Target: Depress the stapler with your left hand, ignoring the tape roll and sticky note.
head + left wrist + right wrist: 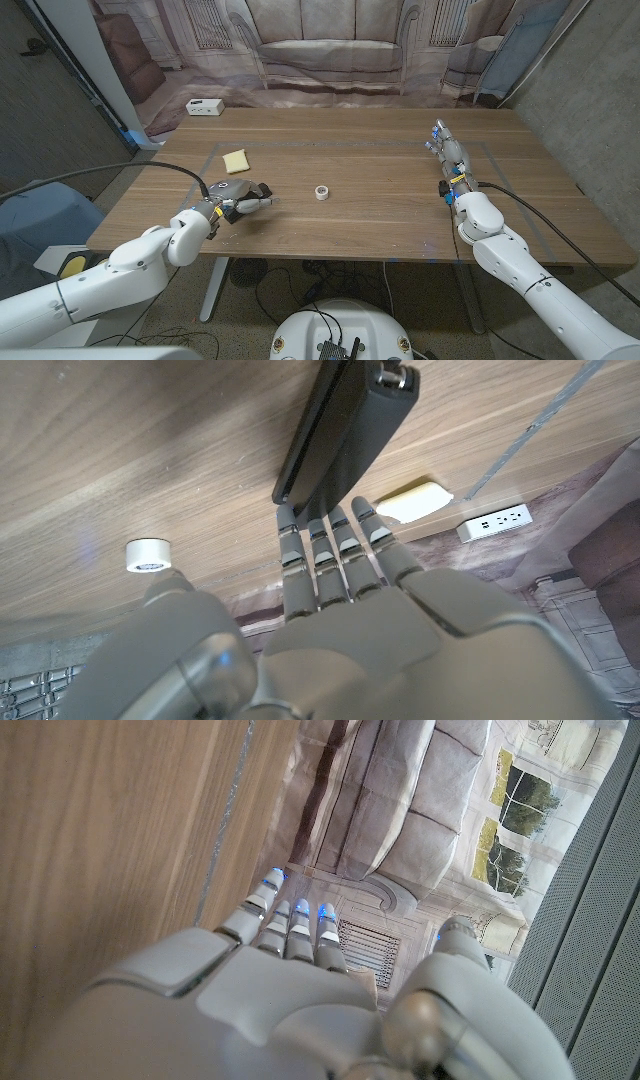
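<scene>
The stapler [232, 190] sits left of centre in the head view on the worktop [380, 215], under the left hand [238, 199]; it looks rigid, sprung and fairly heavy, best pressed on its top arm near the front. The left wrist view shows that hand's extended fingers [330, 550] holding nothing, tips at the stapler's end (contact unclear), while the head view shows the tape roll [321, 193] and sticky note [236, 160] lying apart.

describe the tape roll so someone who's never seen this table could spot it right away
On the wooden table, look near the middle, just to the right of the left robot hand and the dark stapler it reaches. The tape roll stands alone there: a small white ring, round where the yellow sticky note farther back is flat and square.
</scene>
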Motion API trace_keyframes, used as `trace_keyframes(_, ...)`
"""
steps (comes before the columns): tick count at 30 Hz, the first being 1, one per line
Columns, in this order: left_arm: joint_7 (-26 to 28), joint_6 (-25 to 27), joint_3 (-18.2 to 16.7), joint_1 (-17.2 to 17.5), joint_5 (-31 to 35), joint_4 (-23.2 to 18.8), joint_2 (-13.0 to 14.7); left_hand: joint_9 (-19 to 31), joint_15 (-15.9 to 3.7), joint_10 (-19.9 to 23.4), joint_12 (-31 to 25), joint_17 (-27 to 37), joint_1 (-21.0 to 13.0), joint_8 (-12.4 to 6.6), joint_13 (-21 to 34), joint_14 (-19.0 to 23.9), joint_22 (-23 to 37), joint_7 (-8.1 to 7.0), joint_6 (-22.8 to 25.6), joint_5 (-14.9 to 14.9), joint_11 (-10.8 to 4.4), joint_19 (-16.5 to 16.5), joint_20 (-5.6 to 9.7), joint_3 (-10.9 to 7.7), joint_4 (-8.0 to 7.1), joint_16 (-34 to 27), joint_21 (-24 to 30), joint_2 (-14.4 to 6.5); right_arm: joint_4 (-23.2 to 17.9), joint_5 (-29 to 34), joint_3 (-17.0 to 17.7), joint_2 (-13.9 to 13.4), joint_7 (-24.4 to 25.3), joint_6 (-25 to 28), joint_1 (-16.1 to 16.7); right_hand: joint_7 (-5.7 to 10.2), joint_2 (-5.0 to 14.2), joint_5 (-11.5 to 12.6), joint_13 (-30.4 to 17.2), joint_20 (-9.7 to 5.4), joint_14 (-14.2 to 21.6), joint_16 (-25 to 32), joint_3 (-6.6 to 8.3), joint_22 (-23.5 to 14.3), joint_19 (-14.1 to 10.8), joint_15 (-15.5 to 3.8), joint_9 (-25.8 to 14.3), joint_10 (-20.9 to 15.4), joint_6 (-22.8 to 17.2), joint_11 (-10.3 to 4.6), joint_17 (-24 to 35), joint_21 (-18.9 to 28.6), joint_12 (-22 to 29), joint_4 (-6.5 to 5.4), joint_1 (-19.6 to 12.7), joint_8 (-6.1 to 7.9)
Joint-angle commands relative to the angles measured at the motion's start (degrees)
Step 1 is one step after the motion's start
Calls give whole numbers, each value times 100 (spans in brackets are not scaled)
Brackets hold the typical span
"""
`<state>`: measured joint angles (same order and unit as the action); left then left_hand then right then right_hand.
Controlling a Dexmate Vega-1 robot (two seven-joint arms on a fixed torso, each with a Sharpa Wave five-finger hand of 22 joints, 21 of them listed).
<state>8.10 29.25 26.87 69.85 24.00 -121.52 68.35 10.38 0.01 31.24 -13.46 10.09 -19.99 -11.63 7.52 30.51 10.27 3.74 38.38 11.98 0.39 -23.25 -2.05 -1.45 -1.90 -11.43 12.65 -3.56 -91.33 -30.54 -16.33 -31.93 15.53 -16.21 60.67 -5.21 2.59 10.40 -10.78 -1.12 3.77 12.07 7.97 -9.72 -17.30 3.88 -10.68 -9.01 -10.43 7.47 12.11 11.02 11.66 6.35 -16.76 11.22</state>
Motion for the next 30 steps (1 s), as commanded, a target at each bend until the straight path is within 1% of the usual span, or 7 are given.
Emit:
trace_keyframes(1, 458, -147, -171, 205, -41, 3, -27, 11, 5, 265, 8, 22, -32, 24, 402, 3, 12, 0, -31, -26, 69, -34, -6, -9, 21, 12, -30, -39, -41, 6, 25, -18, -8, -31, 33, -8, 53, 14, -34, 12, 10, 0, -1, -12, -3, 42, -11, -26, -41, 7, 19, 7, -17, 48, 13, -2)
trace_keyframes(11, 945, -322, -357, 447, -79, 67, -86, 11, -1, 269, 17, 21, -50, 40, 403, -19, 12, -17, -61, -27, 70, -22, 0, -15, 33, 26, -42, -47, -114, 26, 45, -29, 34, -25, 82, -4, 56, 15, -34, 10, 6, -3, -3, -12, -4, 44, -11, -33, -42, 1, 20, 8, -14, 50, 12, -2)
trace_keyframes(15, 1150, -458, -430, 528, -125, 158, -145, 11, 1, 269, 20, 21, -59, 37, 403, -16, 12, -15, -51, -27, 64, -23, 3, -18, 37, 26, -44, -51, -147, 32, 36, -38, 36, 14, 75, -2, 55, 14, -35, 13, 12, -1, -4, -12, -4, 43, -11, -30, -41, -3, 19, 8, -16, 51, 12, -2)
trace_keyframes(24, 1362, -618, -512, 596, -121, 267, -238, 11, -1, 273, 27, 20, -75, 37, 404, -5, 12, -22, -46, -28, 74, -25, 0, -23, 49, 26, -49, -56, -184, 83, 27, -33, 93, 52, 67, -7, 55, 14, -35, 14, 10, -2, -6, -12, -3, 41, -11, -35, -37, -5, 19, 7, -15, 53, 12, -4)
trace_keyframes(30, 1501, -662, -618, 704, -115, 274, -242, 11, -2, 293, 26, 20, -89, 42, 404, 2, 12, -22, -52, -29, 67, -28, -3, -26, 59, 26, -52, -58, -191, 93, 25, -24, 106, 45, 84, -10, 56, 14, -35, 12, 10, -2, -8, -12, -4, 42, -12, -38, -42, -1, 20, 7, -14, 53, 13, -2)
